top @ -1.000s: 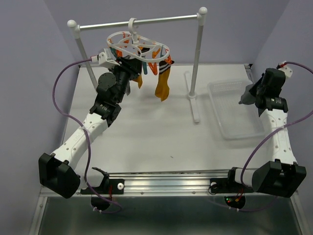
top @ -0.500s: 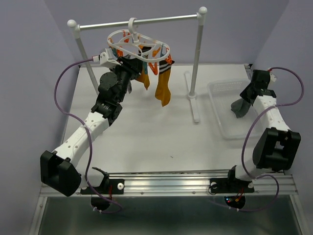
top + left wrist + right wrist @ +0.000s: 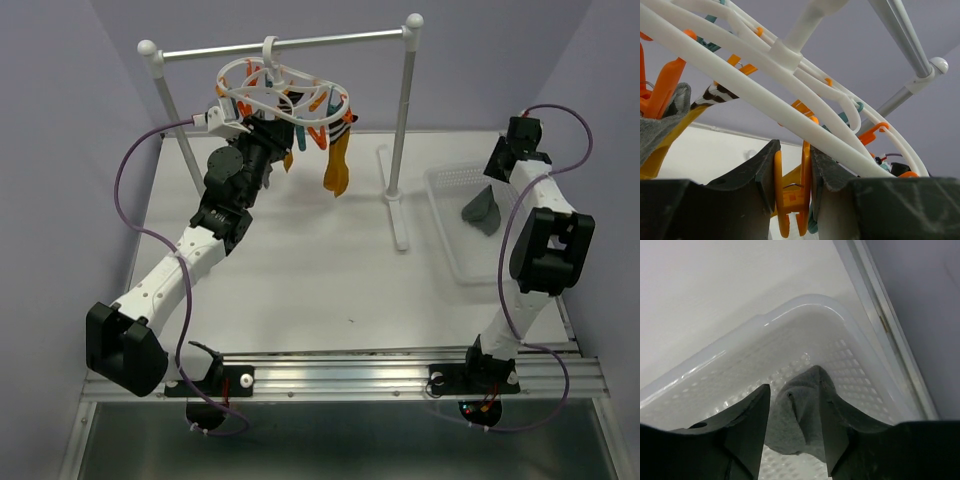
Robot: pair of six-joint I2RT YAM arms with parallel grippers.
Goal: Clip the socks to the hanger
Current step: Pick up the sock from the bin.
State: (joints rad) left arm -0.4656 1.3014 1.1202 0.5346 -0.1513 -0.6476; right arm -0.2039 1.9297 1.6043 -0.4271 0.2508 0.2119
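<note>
Left wrist: left gripper (image 3: 792,151) squeezes orange clip (image 3: 790,200)

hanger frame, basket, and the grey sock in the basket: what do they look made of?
Hanger: white moulded plastic, smooth and slightly glossy; rounded, seamless bars.
Basket: clear to frosted rigid plastic; the table shows through it, and its floor has a perforated pattern.
Grey sock: soft fabric, matte, knit or felt-like; fuzzy surface, slumped in folds. Fibre type can't be told.

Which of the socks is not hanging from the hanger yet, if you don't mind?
The dark grey sock lying in the clear basket on the right; the other socks in view, such as the mustard one, hang from clips on the hanger.
</note>
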